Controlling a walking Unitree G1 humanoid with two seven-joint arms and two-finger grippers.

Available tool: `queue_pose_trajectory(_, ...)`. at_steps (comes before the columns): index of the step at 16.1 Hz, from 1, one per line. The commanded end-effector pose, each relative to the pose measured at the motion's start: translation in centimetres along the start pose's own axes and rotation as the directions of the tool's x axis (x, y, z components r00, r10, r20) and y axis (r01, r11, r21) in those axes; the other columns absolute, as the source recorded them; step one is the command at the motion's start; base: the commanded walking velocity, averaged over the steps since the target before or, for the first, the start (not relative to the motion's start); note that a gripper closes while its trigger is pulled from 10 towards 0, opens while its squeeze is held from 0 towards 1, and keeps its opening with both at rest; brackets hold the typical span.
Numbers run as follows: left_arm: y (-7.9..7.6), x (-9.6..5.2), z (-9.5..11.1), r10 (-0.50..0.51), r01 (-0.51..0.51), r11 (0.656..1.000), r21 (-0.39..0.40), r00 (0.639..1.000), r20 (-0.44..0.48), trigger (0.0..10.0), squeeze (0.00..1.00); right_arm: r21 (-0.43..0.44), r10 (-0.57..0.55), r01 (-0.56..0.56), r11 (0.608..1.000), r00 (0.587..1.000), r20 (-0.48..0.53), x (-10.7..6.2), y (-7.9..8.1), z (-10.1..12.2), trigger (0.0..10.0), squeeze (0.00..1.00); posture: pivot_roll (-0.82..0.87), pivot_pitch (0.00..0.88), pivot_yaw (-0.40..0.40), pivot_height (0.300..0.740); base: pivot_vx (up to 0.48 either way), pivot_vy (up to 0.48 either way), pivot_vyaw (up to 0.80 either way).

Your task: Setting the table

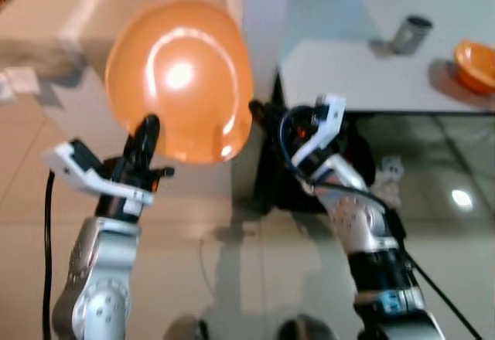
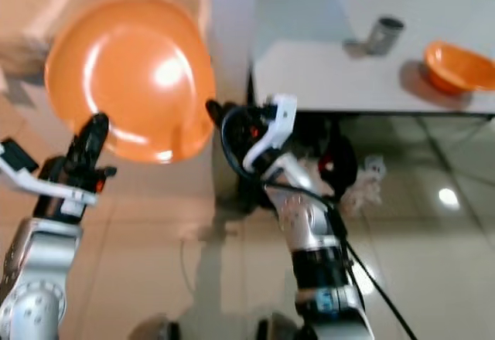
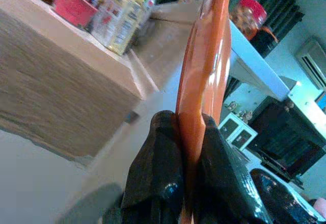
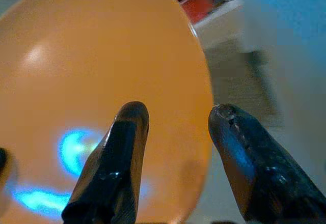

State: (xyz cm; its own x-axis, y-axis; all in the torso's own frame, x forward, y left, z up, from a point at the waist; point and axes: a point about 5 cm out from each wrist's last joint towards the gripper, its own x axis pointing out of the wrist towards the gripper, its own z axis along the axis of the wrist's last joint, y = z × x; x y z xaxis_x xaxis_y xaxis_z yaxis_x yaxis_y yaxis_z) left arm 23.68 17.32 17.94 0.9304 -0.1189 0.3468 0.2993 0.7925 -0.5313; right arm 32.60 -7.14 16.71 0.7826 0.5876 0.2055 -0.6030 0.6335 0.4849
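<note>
A large orange plate (image 1: 182, 77) is held up on edge in front of me, its glossy face toward my head. My left gripper (image 1: 145, 141) is shut on the plate's lower rim; in the left wrist view its two black fingers (image 3: 163, 183) pinch the orange rim (image 3: 201, 76). My right gripper (image 4: 173, 127) is open just to the right of the plate, pointing at its right edge (image 4: 91, 81) without touching it. A white table (image 1: 363, 69) stands ahead to the right with an orange bowl (image 1: 476, 63) and a grey metal cup (image 1: 410, 34) on it.
A dark bag or bundle (image 1: 271, 170) lies on the floor under the table's near-left corner. Glossy tile floor (image 1: 448, 224) spreads in front. A wooden counter (image 3: 61, 96) with jars and a red container (image 3: 74, 5) runs along my left.
</note>
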Motion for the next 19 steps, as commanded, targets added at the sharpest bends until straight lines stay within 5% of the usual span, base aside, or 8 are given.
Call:
queue_pose_trajectory(1,-1.1,0.4,0.2,-0.059,0.059,0.998,-0.005,0.998,0.025,10.0,0.0,-0.023,-0.063,0.064,0.998,0.998,0.02,-0.6,-1.2,0.6,10.0,0.0,-0.06,0.122,-0.024,0.74,0.0,-0.439,0.0)
queue_pose_trajectory(10,-1.3,0.9,-0.1,-0.069,0.069,0.998,0.01,0.998,0.014,10.0,0.0,-0.06,-0.177,0.177,0.982,0.984,0.001,-0.5,-2.3,0.0,10.0,0.0,-0.07,0.121,-0.023,0.74,0.0,-0.439,0.0)
queue_pose_trajectory(16,-1.3,1.1,-0.5,-0.061,0.061,0.998,0.011,0.998,0.006,10.0,0.0,-0.089,-0.155,0.154,0.984,0.988,-0.001,-0.6,-2.2,-0.3,10.0,0.0,-0.07,0.113,-0.027,0.74,0.0,-0.437,0.0)
queue_pose_trajectory(19,-1.3,1.0,-0.5,-0.055,0.055,0.998,0.014,0.998,0.007,10.0,0.0,-0.128,-0.166,0.161,0.979,0.986,-0.029,-0.6,-2.3,-0.7,10.0,0.0,-0.06,0.111,-0.034,0.74,0.0,-0.439,0.78)
